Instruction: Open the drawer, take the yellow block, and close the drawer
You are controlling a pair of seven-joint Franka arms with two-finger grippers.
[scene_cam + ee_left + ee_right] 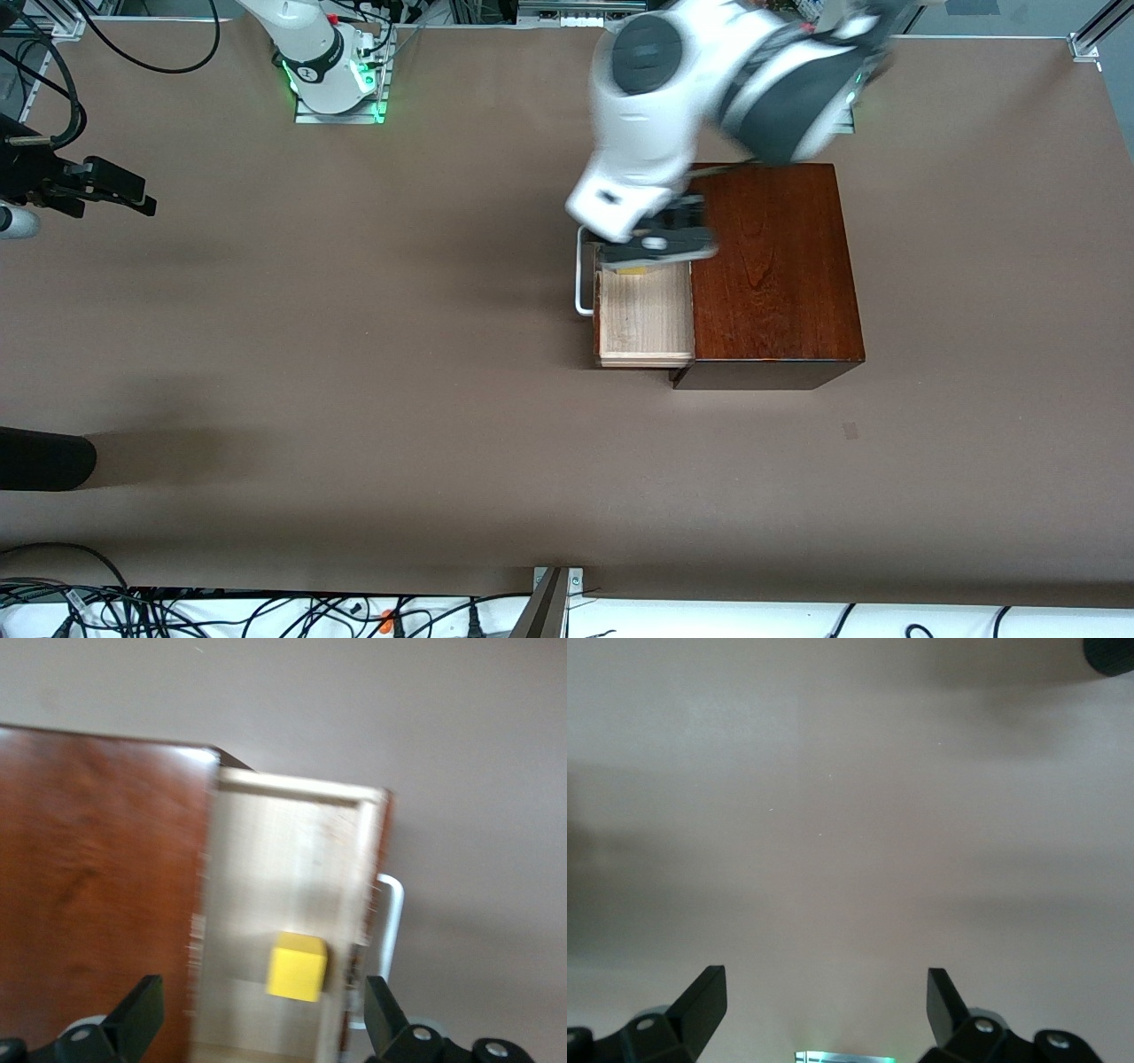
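- Front view: left gripper (654,251) over open drawer (645,319); yellow block (636,268) directly beneath, barely visible (mostly hidden).
- Left wrist view: fingers (137,1014) spread wide, empty; block low in the view, between fingertips' line.
- Right wrist view: right gripper (824,1005) open, waiting over bare table (850,815).

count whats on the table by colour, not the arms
yellow: 1, the yellow block in the drawer
dark reddish-brown: 1, the wooden box
pale wood: 1, the drawer tray, pulled out
white: 1, the bar handle
total: 4
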